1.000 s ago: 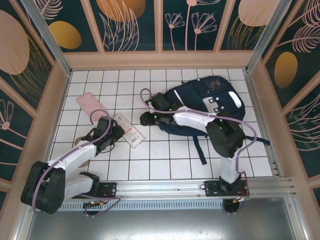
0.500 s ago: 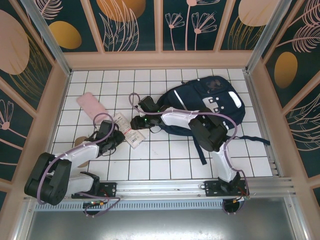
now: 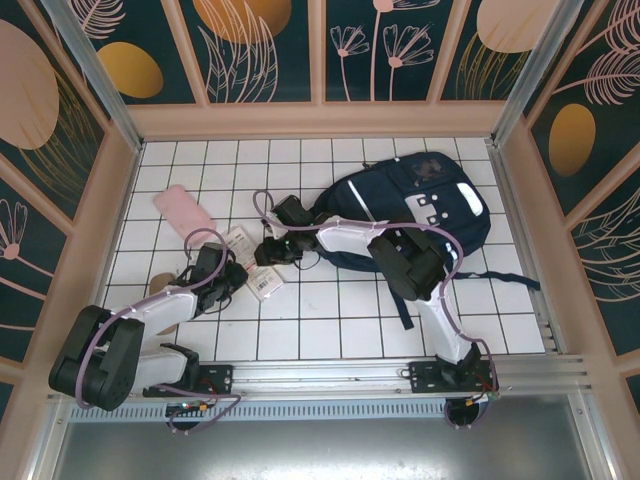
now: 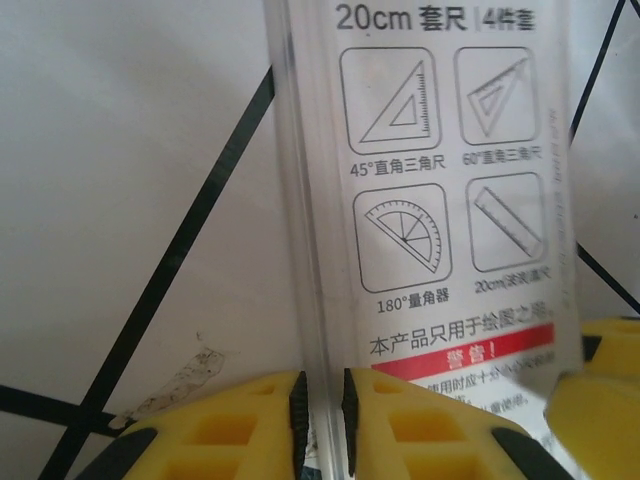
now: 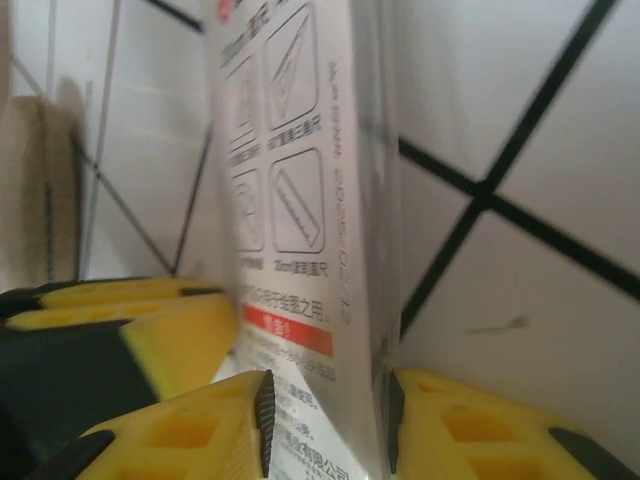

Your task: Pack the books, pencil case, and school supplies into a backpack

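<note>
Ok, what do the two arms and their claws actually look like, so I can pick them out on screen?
Both match. The left arm and right arm have white shells, black joints and bases, and a lilac cable looping alongside. The left claw and right claw have yellow plastic fingers with recessed pockets and black inner pads.

The table top is white tile with dark grout lines, and a brownish scuff marks one tile beside a joint (a fainter smudge sits on another). Pale wooden frames edge the enclosure, holding dark teal wall panels painted with pink leaves, flowers and orange-gold ovals. An aluminium rail runs along the near edge, with a grey metal ledge below it.
</note>
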Tool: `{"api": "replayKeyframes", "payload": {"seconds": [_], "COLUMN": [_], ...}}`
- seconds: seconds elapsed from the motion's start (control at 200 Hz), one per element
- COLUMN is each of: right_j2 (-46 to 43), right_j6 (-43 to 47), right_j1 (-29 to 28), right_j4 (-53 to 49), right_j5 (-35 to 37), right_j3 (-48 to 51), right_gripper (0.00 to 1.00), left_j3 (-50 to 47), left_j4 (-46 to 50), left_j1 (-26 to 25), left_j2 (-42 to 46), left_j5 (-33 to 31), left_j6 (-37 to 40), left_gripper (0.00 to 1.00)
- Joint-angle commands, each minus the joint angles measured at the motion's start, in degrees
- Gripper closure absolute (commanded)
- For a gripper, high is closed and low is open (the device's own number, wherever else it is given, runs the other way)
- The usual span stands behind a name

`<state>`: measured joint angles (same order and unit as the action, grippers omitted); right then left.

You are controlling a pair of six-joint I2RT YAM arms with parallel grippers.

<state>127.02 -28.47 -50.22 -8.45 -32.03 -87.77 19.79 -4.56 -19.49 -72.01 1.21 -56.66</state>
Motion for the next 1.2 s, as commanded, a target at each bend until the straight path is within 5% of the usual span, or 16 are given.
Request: {"api": "replayKeyframes", "payload": {"seconds": [0.0, 0.215, 0.4, 0.675, 0.836, 1.081, 1.196], "right_j2": [-1.5, -2.1, -2.1, -9.8, -16.7, -25.6, -27.2], "right_j6": [-1.9, -2.3, -1.1, -3.7, -9.1, -22.9, -30.5], "right_j1": [-0.9, -0.8, 0.1, 5.2, 9.9, 16.0, 17.1], "right_j4": [3.6, 3.6, 1.1, 4.3, 10.3, 25.9, 34.7], "right_j5": [-8.2, -10.6, -7.5, -4.6, -3.3, -0.9, -0.3], "right_j3": [-0.6, -1.9, -1.7, 2.5, 7.7, 15.8, 18.5], "right_gripper": [0.65, 0.73, 1.00, 1.00, 1.00, 1.00, 1.00], "left_j3": [-1.8, -1.5, -0.3, 6.2, 11.2, 11.7, 10.7], "left_j4": [-3.2, -2.6, 0.2, 6.8, 6.6, -11.0, -22.3], "left_j1": [-0.1, -0.1, -0.1, -0.1, 0.0, 0.0, 0.0], "left_j2": [-2.3, -1.1, 1.5, 10.6, 12.7, 12.6, 10.6], "left_j5": [2.8, 2.9, 1.9, 0.4, 3.1, 12.9, 16.3], "left_j6": [-1.0, -0.8, -0.2, 1.5, 1.4, -7.5, -12.5], "left_gripper": [0.79, 0.79, 0.79, 0.71, 0.52, 0.30, 0.28]}}
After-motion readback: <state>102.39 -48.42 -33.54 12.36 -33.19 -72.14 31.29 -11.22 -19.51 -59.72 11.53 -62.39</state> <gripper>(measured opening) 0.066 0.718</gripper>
